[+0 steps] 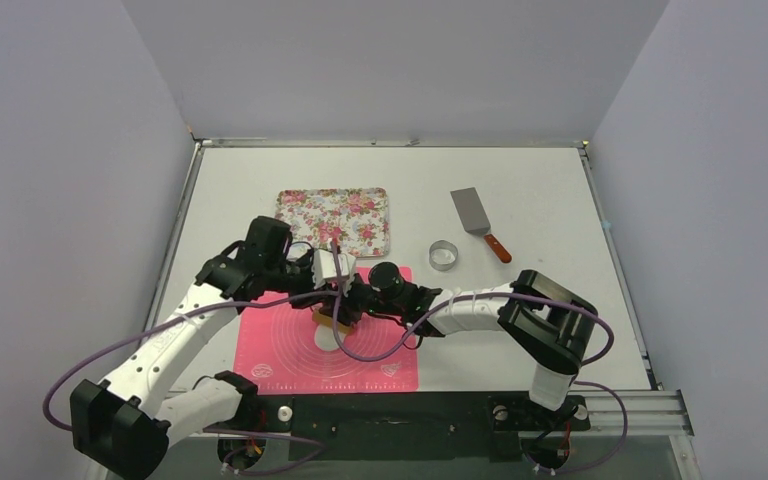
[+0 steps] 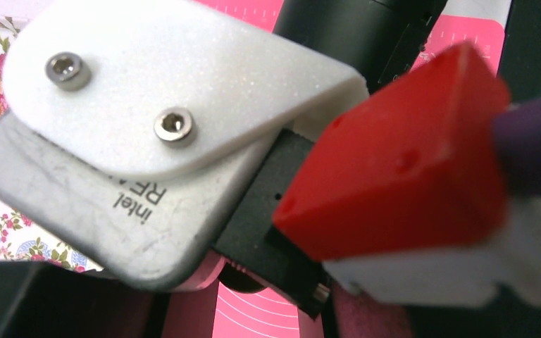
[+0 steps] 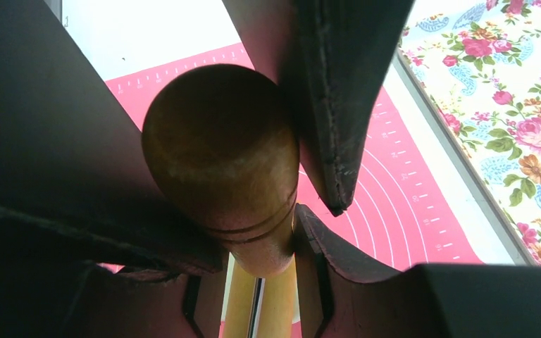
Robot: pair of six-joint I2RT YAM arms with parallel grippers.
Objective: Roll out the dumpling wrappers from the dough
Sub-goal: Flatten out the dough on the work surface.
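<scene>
Rolling is judged to be the step in hand: the rolling pin [image 3: 222, 162] is clamped by its wooden handle between the right fingers [image 3: 338, 105], a grip made plain only in the right wrist view. The dumpling wrapper [image 1: 324, 338], a white patch of dough, is seen best from above, lying on the pink mat [image 1: 270, 350] beneath the pin and partly covered by a purple cable [image 1: 360, 355]. Whether the left fingers [image 1: 344, 293] are grasping the pin's other end or are released cannot be told, since the left wrist view is almost filled by a camera housing [image 2: 148, 141] and its red plug [image 2: 394, 162], taken to be the right arm's. For the step to be done well, it is judged that the pin should be held level, pressed evenly and worked from the middle of the dough outward, so that a round of even thinness is produced and the dough is not dragged across the mat. From overhead, the floral tray [image 1: 300, 200], the ring cutter [image 1: 444, 254] and the spatula [image 1: 472, 212] are placed on the worktop [image 1: 520, 330], all beyond the mat; from both wrists, just a part of the tray is caught.
</scene>
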